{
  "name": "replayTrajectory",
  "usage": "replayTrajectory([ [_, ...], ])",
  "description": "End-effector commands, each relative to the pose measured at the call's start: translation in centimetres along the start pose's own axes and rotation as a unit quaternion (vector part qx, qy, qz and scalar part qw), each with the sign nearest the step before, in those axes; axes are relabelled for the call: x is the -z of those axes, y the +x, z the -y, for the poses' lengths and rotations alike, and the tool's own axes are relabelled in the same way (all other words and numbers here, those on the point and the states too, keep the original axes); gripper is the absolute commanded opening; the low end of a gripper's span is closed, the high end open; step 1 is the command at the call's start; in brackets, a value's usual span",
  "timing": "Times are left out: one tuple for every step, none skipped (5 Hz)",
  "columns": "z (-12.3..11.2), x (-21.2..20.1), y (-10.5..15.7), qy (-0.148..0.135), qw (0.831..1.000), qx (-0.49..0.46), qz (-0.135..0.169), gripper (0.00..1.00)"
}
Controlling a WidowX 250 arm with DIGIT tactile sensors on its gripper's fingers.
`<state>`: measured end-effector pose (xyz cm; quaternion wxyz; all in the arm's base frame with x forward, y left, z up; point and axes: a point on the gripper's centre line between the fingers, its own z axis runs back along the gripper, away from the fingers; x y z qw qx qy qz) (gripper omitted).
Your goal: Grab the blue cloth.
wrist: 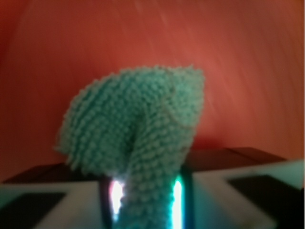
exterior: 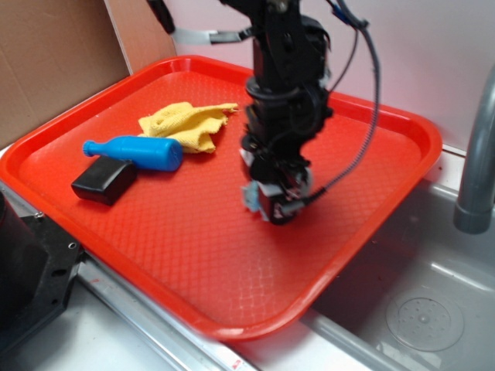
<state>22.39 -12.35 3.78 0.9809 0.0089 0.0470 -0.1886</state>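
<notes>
Blue cloth (wrist: 138,138) pinched between jaws

Yellow cloth (exterior: 189,124), bowling pin (exterior: 138,151), tray (exterior: 232,270)

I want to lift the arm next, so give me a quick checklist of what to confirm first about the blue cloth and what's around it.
1. Blue cloth pinched in the gripper: ok, wrist view shows it bunched between the jaws.
2. Cloth fully off the red tray: cannot tell.
3. Yellow cloth apart from the gripper: ok.
4. Blue bowling pin and black block away to the side: ok.
5. Grip firmness: cannot tell.
</notes>
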Motion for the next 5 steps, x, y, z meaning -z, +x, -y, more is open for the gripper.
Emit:
replayTrajectory([
  [-3.7,-10.2,-4.0,-0.035,0.986,-0.133,0.096,0.0],
  [-5.4,-13.9,-7.9,-0.055,0.973,-0.192,0.12,0.0],
  [-6.1,-14.8,-10.3,-0.048,0.966,-0.22,0.129,0.0],
  [-6.4,-15.4,-12.4,-0.035,0.959,-0.245,0.139,0.0],
  [-6.7,-15.1,-12.3,-0.055,0.96,-0.249,0.115,0.0],
])
